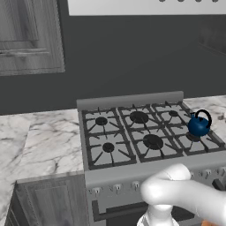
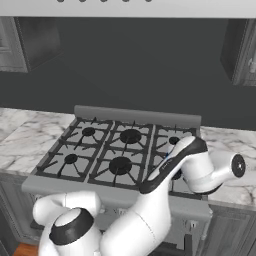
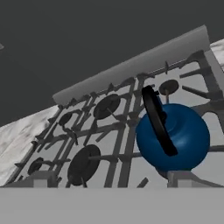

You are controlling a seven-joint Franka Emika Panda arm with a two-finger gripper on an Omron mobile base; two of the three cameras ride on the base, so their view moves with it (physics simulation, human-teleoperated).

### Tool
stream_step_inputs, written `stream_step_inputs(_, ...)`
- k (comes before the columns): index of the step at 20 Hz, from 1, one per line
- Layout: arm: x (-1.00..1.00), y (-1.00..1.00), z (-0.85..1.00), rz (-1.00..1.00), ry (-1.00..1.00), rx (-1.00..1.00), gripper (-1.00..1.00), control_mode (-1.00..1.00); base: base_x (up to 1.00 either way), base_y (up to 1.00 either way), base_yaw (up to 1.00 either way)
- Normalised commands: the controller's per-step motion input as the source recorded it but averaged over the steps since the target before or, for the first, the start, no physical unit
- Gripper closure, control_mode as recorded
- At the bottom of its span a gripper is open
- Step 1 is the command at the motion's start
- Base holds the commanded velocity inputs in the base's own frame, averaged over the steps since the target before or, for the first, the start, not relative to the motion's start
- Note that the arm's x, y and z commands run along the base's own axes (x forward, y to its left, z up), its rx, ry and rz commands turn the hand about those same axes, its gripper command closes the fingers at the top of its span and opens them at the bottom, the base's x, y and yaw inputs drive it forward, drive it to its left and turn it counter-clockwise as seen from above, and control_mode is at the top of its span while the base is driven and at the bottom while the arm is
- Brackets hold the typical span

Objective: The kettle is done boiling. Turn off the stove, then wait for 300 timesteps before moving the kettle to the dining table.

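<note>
The claw stands wide, holding nothing, just in front of the kettle. The kettle sits upright on the stove's front right burner, its black handle arched over the top. Marble counter flanks the stove.

The stove stands between two stretches of marble worktop, its six black burners under black grates. The blue kettle sits upright on the front right burner, its thin black handle arched above it. A row of knobs lines the stove's front. The white arm rises at lower right.
</note>
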Motion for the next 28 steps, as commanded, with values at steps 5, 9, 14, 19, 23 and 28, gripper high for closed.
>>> stream_step_inputs(5, 0.21, 0.0, 0.0, -0.03, 0.01, -0.17, -1.0, -1.0, 0.0, 0.0, 0.0)
stream_step_inputs(9, 0.19, 0.0, -0.08, -0.03, 0.05, -0.17, -1.0, -1.0, 0.0, 0.0, 0.0)
stream_step_inputs(14, 0.2, 0.0, -0.08, -0.02, 0.06, -0.16, -1.0, -1.0, 0.0, 0.0, 0.0)
stream_step_inputs(19, 0.18, 0.0, -0.07, -0.03, 0.03, -0.12, -1.0, -1.0, 0.0, 0.0, 0.0)
stream_step_inputs(23, 0.14, 0.0, -0.12, -0.03, 0.03, -0.1, -1.0, -1.0, 0.0, 0.0, 0.0)
stream_step_inputs(28, 0.11, 0.0, -0.08, -0.02, 0.03, -0.08, -1.0, -1.0, 0.0, 0.0, 0.0)
